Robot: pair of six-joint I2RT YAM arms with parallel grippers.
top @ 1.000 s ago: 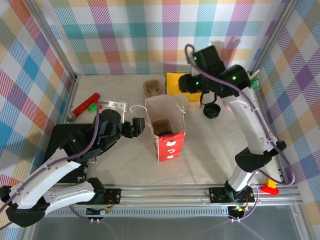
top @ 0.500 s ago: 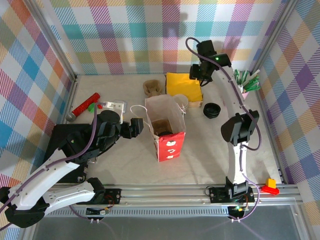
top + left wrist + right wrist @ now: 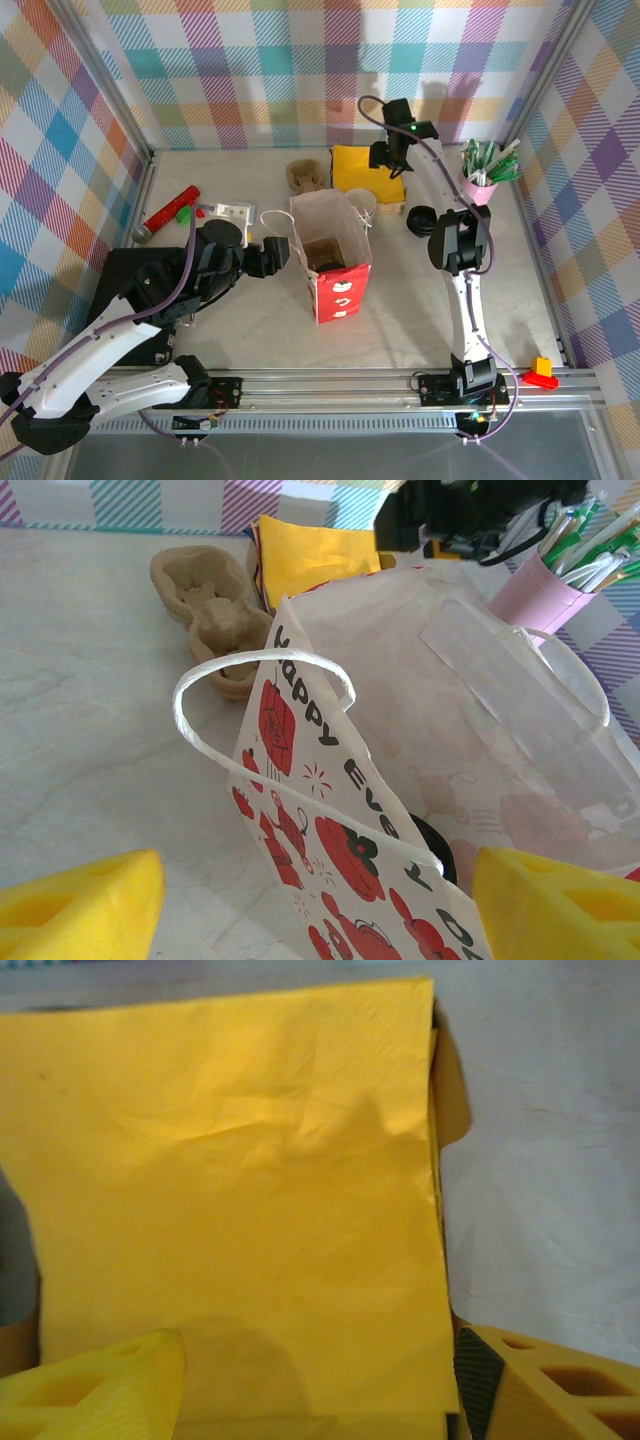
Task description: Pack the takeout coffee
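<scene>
Paper bag (image 3: 333,258): white with red print, standing open at the centre of the top view, looped white handles (image 3: 262,692).
Yellow napkins (image 3: 362,168): stack, upper centre, behind the bag.
Cardboard cup carrier (image 3: 305,177): brown, left of the napkins.
Stacked cups (image 3: 362,205): no lids, just beside the bag's far right corner.
Black lids (image 3: 422,220): right of the bag.
Pink cup (image 3: 478,186): upper right, holding white and green sticks.
Red cylinder (image 3: 168,213): left, lying tilted; small green piece (image 3: 184,213) beside it.
Black mat (image 3: 122,288): lower left.
Red and yellow block (image 3: 541,373): lower right edge.
</scene>
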